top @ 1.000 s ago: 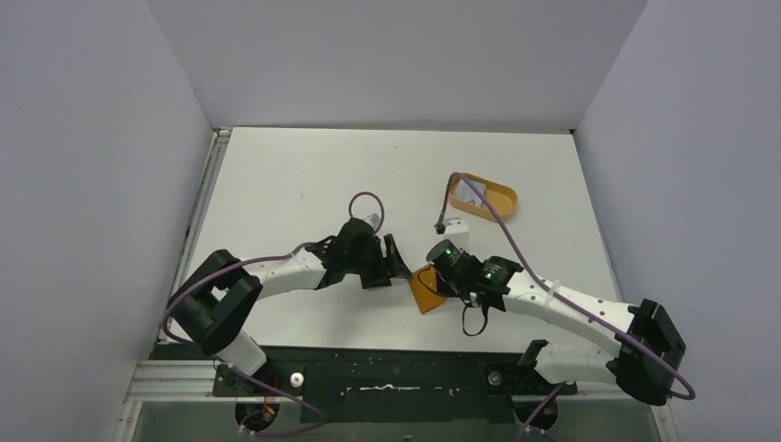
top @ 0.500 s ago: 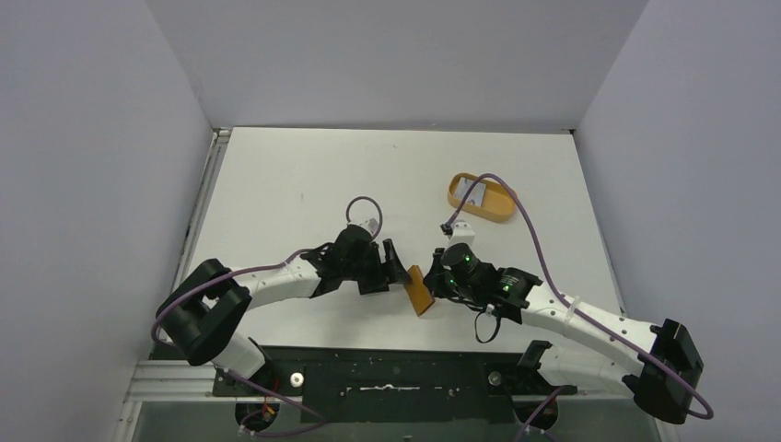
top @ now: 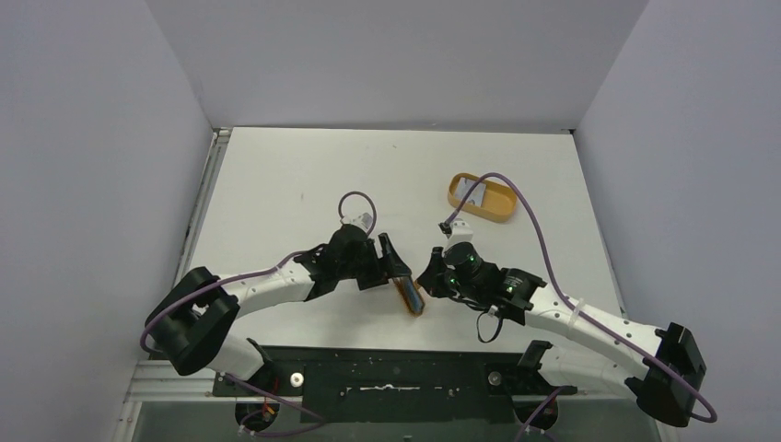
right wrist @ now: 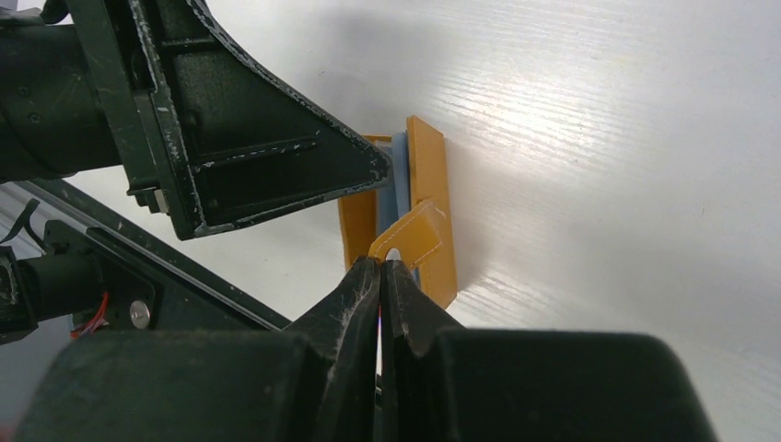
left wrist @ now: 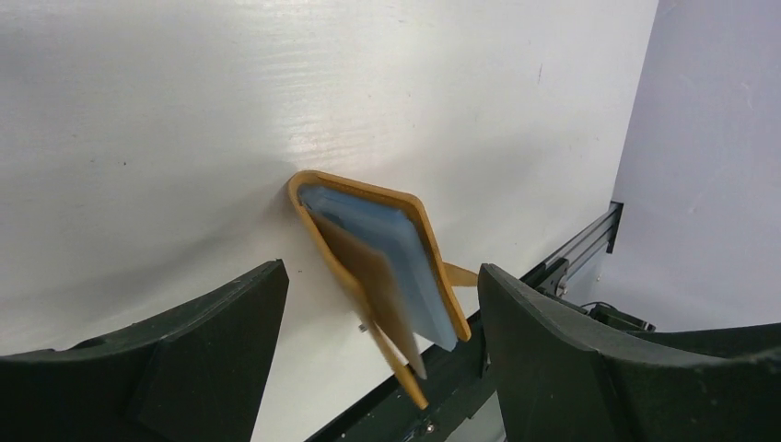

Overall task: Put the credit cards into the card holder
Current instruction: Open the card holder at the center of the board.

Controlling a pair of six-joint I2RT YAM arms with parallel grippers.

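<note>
The card holder (top: 410, 297), an orange-tan wallet with a grey-blue inside, is held up off the table near its front edge, folded to a narrow V. In the left wrist view the card holder (left wrist: 387, 267) sits between the wide-open fingers of my left gripper (left wrist: 379, 272), untouched. My right gripper (right wrist: 381, 265) is shut, its tips against the snap tab (right wrist: 410, 238); I cannot tell whether they pinch it. In the top view my left gripper (top: 396, 269) is left of the holder and my right gripper (top: 427, 276) right of it. One pale credit card (top: 472, 191) lies in the orange tray.
The orange oval tray (top: 497, 210) stands at the back right of the white table. The black front rail (top: 396, 364) runs just in front of the holder's near side. A purple cable (top: 516, 198) arches over the tray.
The card holder has shifted left toward my left gripper and folded narrower. My right gripper has followed it left, and the left arm has moved slightly.
</note>
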